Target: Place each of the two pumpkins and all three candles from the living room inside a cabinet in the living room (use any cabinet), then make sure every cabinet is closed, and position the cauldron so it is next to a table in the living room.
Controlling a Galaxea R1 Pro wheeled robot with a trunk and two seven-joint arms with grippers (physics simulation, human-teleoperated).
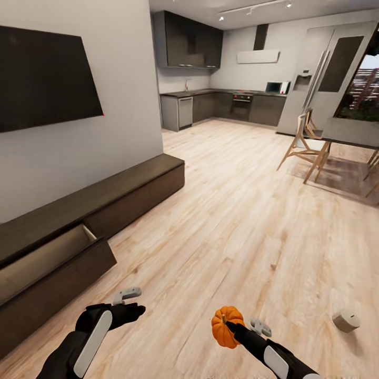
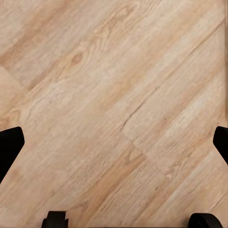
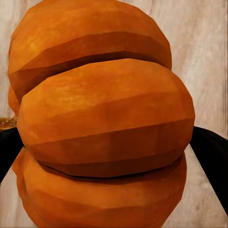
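An orange ribbed pumpkin hangs above the floor, held in my right gripper, which is shut on it; up close its ribs sit between the dark fingers. My left gripper hovers open over bare floor, its fingertips wide apart. The long low dark brown cabinet runs along the left wall, with one drawer pulled open at its near end, showing a pale inside. A stubby beige-grey candle lies on the floor at the right.
A dark TV hangs on the wall above the cabinet. A dining table with wooden chairs stands at the right. The kitchen with dark cupboards lies at the back. Pale wood floor stretches between.
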